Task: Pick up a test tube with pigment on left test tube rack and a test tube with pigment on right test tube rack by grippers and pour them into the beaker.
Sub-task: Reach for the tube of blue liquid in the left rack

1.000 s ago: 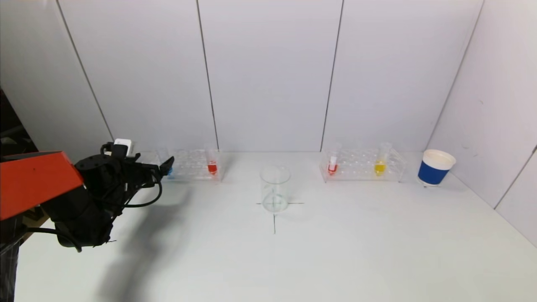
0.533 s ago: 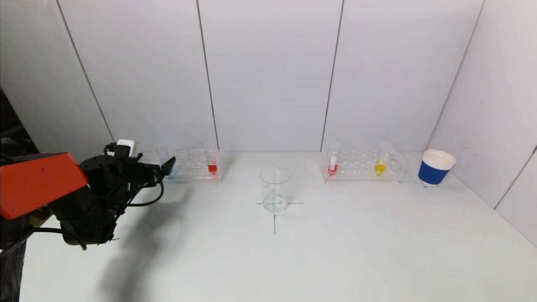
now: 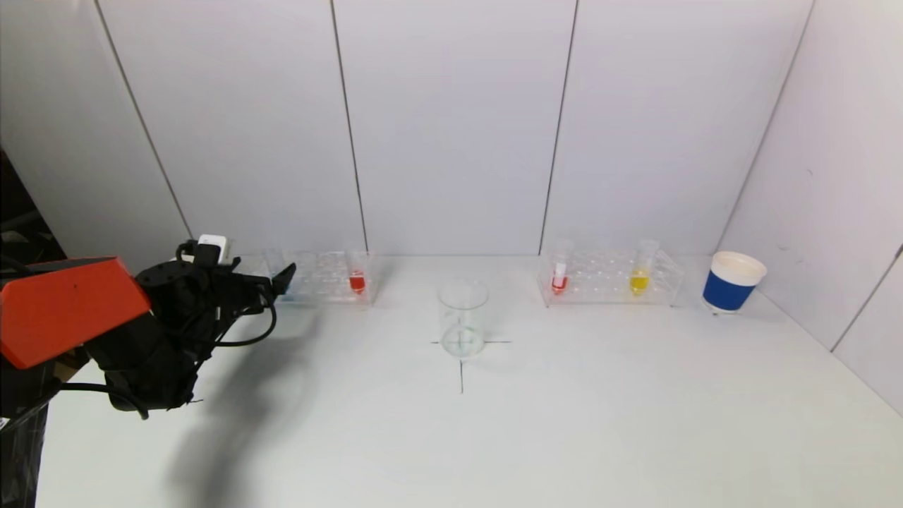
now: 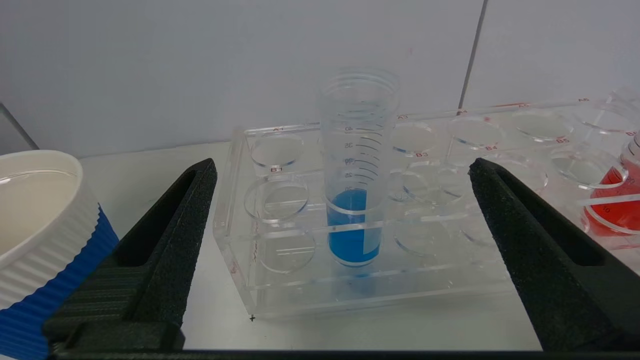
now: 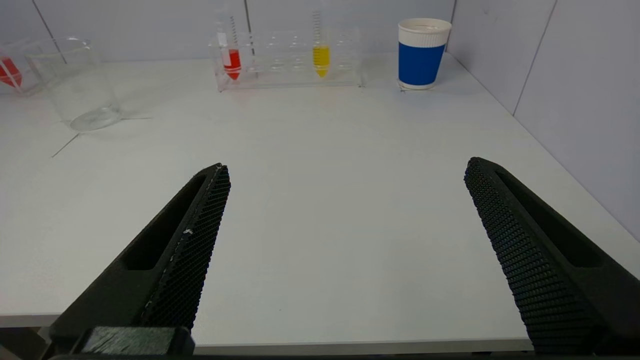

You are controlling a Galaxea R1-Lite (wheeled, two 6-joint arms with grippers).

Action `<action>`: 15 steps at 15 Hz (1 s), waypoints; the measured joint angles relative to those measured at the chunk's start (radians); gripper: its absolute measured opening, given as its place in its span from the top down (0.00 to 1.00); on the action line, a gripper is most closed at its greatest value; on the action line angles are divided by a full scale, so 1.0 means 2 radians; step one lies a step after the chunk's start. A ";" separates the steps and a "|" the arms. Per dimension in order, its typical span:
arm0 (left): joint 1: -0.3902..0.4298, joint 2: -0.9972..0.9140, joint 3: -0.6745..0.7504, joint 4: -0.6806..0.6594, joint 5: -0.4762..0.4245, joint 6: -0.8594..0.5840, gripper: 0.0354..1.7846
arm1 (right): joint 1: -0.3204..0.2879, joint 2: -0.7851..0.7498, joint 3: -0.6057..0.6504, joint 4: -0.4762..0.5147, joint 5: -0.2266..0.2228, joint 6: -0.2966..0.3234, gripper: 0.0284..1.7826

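A test tube of blue pigment (image 4: pixel 356 200) stands upright in the clear left test tube rack (image 4: pixel 280 300). My left gripper (image 4: pixel 342 165) is open just in front of it, one finger to each side, touching nothing. In the head view that gripper (image 3: pixel 276 281) sits at the left end of the left rack (image 3: pixel 321 279), which also holds a red tube (image 3: pixel 357 281). The right test tube rack (image 3: pixel 610 279) holds a red tube (image 3: pixel 559 279) and a yellow tube (image 3: pixel 639 279). The glass beaker (image 3: pixel 462 317) stands between the racks. My right gripper (image 5: pixel 345 167) hangs open and empty over the table's front edge.
A blue and white paper cup (image 3: pixel 732 282) stands right of the right rack, near the side wall. Another such cup (image 4: pixel 40 225) is close beside my left gripper's finger. A black cross is drawn on the table under the beaker.
The left arm has crept slightly toward the left rack, and its finger now covers the blue pigment in the head view. Nothing else has moved.
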 joint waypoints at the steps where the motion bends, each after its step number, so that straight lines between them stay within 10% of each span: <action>1: 0.000 0.001 -0.002 0.000 0.000 0.000 0.01 | 0.000 0.000 0.000 0.000 0.000 0.000 0.04; 15: -0.006 0.020 -0.050 0.004 0.006 0.001 0.01 | 0.000 0.000 0.000 0.000 0.000 0.000 0.04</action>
